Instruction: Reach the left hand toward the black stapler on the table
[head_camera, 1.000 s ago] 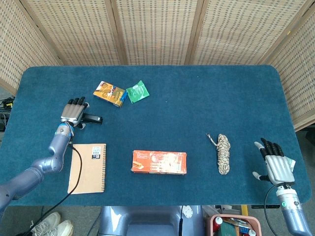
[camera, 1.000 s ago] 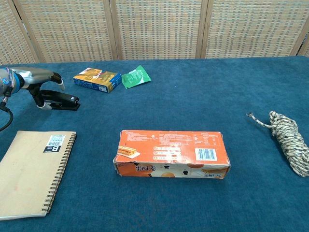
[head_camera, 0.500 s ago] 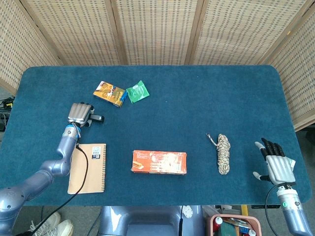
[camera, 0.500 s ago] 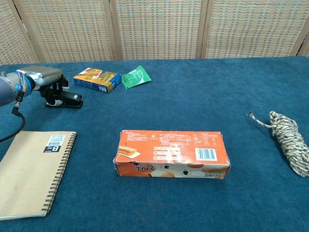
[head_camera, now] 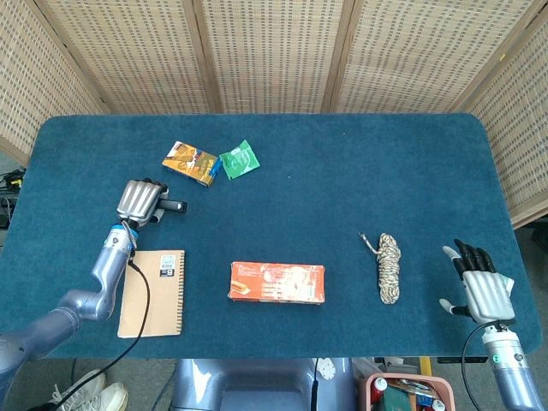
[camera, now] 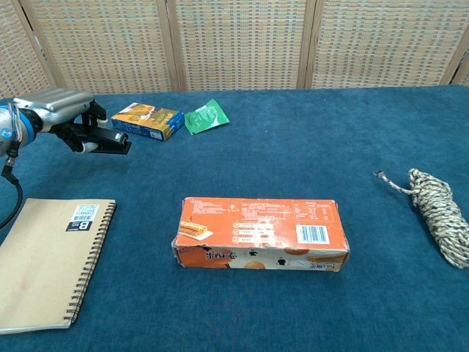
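The black stapler sits in my left hand at the table's left side. The fingers are curled over its rear half, and its front end sticks out to the right. In the chest view the stapler appears raised slightly off the blue cloth. My right hand rests at the front right corner of the table, fingers spread and holding nothing. It shows only in the head view.
A spiral notebook lies just in front of the left hand. An orange snack box and a green packet lie behind it. A long orange box is mid-table, a rope coil to the right.
My left hand went from open beside the stapler to curled around it. The stapler has since risen and shifted slightly right in the hand. The right hand stayed put.
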`<action>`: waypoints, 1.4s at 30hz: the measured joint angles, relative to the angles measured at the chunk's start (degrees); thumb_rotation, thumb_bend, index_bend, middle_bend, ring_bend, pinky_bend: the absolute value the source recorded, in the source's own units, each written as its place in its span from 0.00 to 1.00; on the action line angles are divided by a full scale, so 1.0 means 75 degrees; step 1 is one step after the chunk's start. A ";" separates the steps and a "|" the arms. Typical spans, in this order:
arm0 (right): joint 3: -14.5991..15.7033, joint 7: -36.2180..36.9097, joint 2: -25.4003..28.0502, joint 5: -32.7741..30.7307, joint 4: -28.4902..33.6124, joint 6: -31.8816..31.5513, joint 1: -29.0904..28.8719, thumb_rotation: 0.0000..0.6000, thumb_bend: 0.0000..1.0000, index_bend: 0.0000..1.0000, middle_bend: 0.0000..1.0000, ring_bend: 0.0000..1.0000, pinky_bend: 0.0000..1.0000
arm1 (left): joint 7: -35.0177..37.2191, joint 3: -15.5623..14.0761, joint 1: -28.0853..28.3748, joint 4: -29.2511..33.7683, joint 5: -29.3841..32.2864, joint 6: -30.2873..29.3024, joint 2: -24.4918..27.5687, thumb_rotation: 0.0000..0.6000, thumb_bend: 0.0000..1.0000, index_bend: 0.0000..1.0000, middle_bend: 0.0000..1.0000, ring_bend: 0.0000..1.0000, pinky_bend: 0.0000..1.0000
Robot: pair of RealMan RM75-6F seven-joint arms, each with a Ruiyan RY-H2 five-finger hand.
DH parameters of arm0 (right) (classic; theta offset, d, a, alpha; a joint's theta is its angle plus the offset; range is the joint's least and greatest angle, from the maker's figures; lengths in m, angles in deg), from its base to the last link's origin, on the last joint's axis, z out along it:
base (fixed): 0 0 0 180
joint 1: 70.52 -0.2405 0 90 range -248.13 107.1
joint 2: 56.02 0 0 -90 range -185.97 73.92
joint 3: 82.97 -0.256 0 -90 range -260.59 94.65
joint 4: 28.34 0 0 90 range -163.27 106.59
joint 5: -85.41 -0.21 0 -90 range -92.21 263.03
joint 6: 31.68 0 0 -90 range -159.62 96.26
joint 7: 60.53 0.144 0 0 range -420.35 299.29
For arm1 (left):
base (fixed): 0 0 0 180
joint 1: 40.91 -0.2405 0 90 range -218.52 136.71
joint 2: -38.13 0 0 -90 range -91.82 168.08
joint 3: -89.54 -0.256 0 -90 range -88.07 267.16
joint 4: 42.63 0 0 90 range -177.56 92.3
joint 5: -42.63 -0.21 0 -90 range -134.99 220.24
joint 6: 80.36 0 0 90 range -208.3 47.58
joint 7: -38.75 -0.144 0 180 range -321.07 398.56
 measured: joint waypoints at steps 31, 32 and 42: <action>0.0060 -0.0075 0.0240 0.0450 0.0563 -0.0601 0.0151 1.00 0.10 0.07 0.00 0.00 0.00 | -0.0517 -0.2143 -0.2328 0.5232 -0.2767 -0.2246 0.3051 1.00 0.44 0.66 0.46 0.36 0.44; 0.0057 -0.0060 0.0248 0.0447 0.0567 -0.0604 0.0154 1.00 0.09 0.07 0.00 0.00 0.00 | -0.0561 -0.2135 -0.2321 0.5219 -0.2747 -0.2178 0.3006 1.00 0.44 0.65 0.45 0.36 0.43; 0.0030 0.0020 0.0273 0.0439 0.0571 -0.0638 0.0165 1.00 0.10 0.07 0.00 0.00 0.00 | -0.1399 -0.1928 -0.2134 0.4991 -0.2143 -0.1326 0.2604 1.00 0.37 0.55 0.30 0.29 0.28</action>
